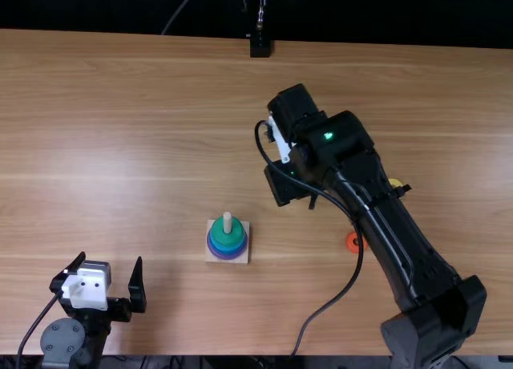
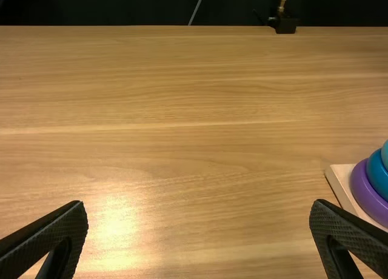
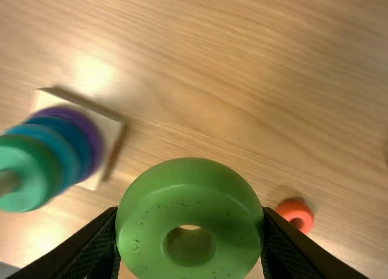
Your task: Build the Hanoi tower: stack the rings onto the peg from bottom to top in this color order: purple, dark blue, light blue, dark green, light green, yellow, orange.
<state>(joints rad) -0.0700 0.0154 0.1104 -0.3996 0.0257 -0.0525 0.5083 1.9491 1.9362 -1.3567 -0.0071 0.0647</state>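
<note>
- Here's the right gripper (image 1: 280,142), angled over the table past the stack, and it has the light green ring (image 3: 189,215) firmly pinched! Its fingers sit against opposite sides of the ring, parted by just the ring's own width.
- The ring is right there between the fingertips, its round hole facing the wrist camera, off the peg (image 1: 227,221) and apart from the stack.
- Over to that peg: from the top view it stands left of the right gripper and closer to the table's near edge, upright on its square wooden base (image 1: 212,253).
- Four rings on it, from the bottom: purple (image 3: 95,137), dark blue (image 3: 79,139), light blue (image 3: 63,148), and dark green (image 3: 45,165) on top!
- The orange ring (image 3: 296,215) lies on the table (image 1: 120,144), beside the right arm in the top view; the yellow ring (image 1: 395,182) peeks out on the arm's other side.
- Out at the near left, the left gripper (image 1: 110,261) holds nothing, fingers spread wide, with the stack off to its right in the top view.
</note>
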